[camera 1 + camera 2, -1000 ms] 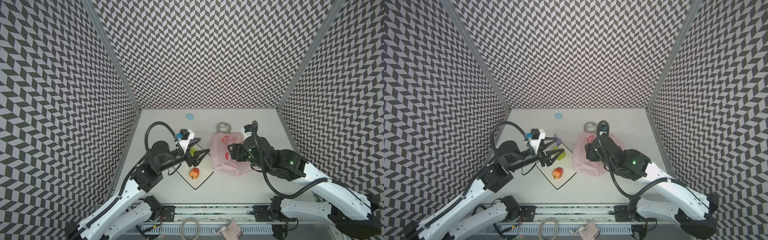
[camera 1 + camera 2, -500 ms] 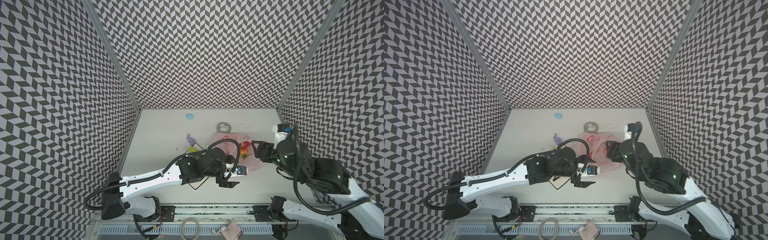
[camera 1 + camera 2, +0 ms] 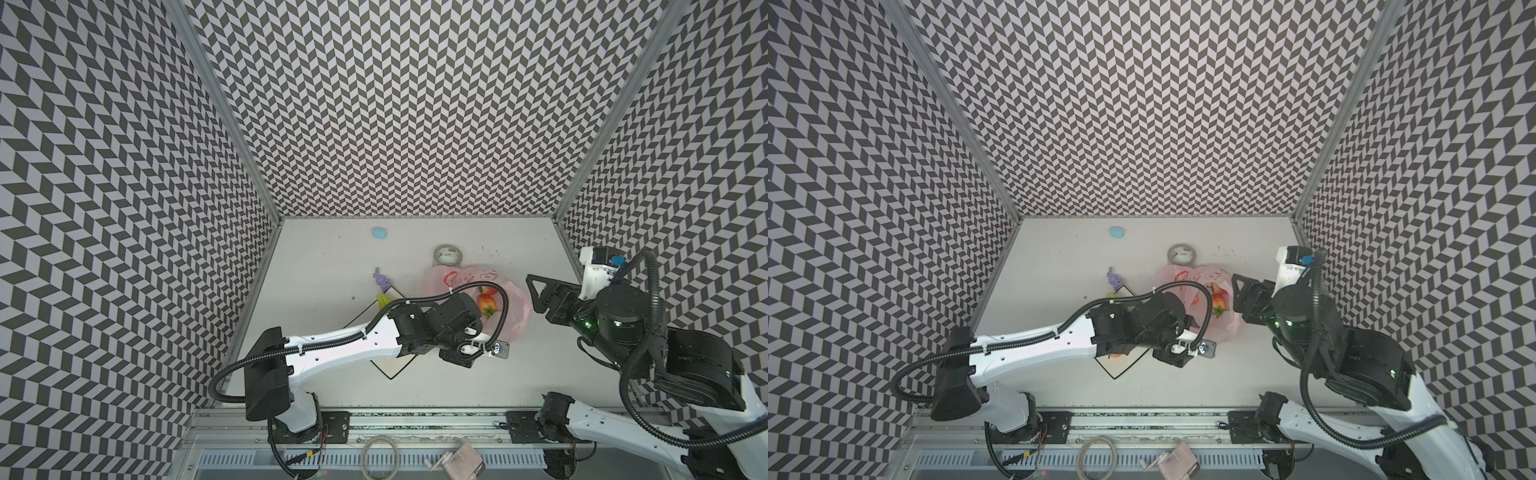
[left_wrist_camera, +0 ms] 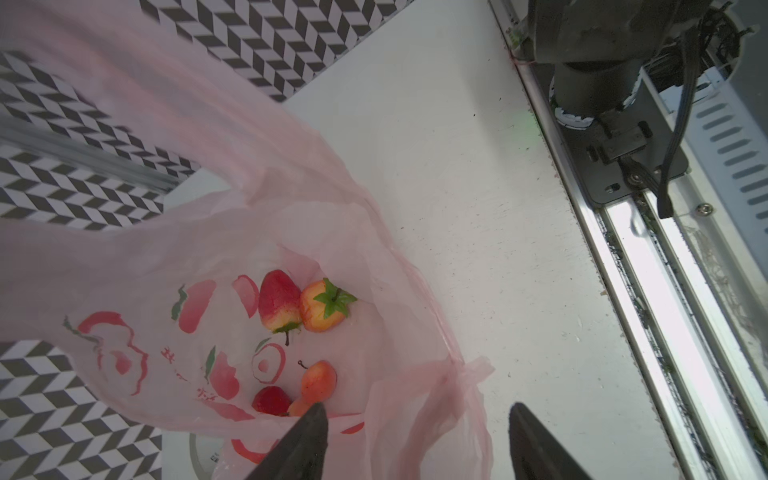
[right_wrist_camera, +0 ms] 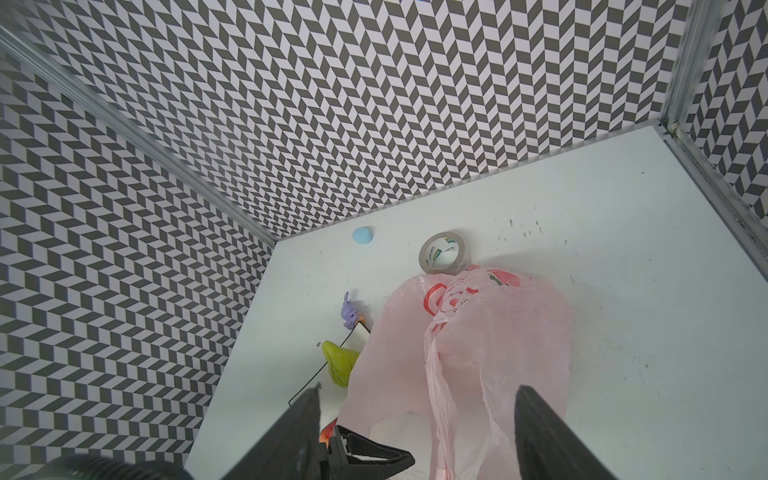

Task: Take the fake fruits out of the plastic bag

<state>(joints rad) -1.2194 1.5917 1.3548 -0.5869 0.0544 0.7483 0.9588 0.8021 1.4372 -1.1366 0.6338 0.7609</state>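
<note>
Change: left arm has swung from the plate [image 3: 390,371] across to the pink bag [image 3: 515,309]; right arm has backed off beside it.
Left gripper [image 4: 415,411]: jaws apart, empty, at the bag's mouth.
Right gripper [image 5: 419,388]: jaws apart, empty.
Fruits [image 4: 307,305]: at least four inside the bag, straight ahead of the left gripper, the nearer one.
Pear [image 5: 340,361]: already out, at the plate's edge.
Hidden: one fruit partly behind a fingertip [image 4: 307,436]; plate mostly under the arm.

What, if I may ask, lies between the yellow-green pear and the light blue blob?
The small purple figure, nearer the pear than the blob; the right wrist view shows it.
</note>
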